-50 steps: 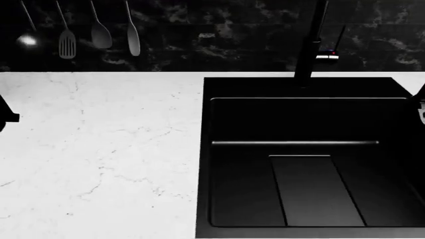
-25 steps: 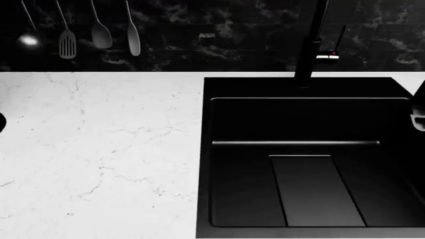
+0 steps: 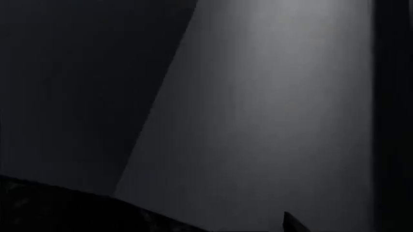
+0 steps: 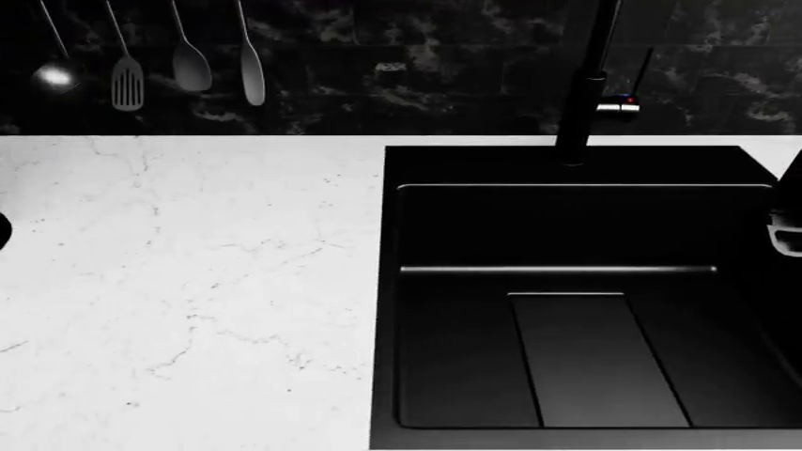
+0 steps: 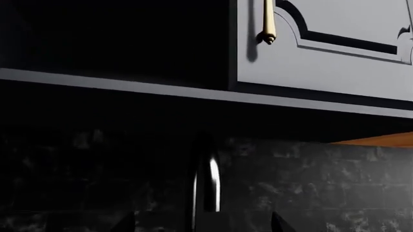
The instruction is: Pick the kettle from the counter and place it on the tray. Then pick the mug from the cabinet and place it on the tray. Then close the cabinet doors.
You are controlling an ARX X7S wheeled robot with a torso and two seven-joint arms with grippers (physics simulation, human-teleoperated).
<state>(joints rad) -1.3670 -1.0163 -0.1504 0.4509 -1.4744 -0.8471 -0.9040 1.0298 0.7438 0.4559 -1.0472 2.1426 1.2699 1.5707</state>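
Observation:
The kettle, the tray and the mug are out of view in every frame. The white marble counter [image 4: 188, 282] fills the left half of the head view. Only a dark sliver of my left arm [image 4: 4, 230] shows at that view's left edge, and a part of my right arm [image 4: 787, 225] at its right edge. In the right wrist view my right gripper [image 5: 203, 225] is open and empty, its two fingertips [image 5: 126, 223] wide apart, facing the black faucet [image 5: 205, 183]. In the left wrist view only one fingertip [image 3: 293, 225] shows, before a plain grey panel [image 3: 271, 121].
A black sink [image 4: 577, 301] takes the counter's right half, with the faucet [image 4: 583, 94] behind it. Several utensils [image 4: 188, 61] hang on the dark backsplash. The right wrist view shows a grey cabinet door [image 5: 322, 53] with a brass handle [image 5: 268, 24] beside a dark opening [image 5: 116, 38].
The dark piece of my left arm at the head view's left edge has drawn almost out of sight. The right arm part at the right edge has sunk a little.

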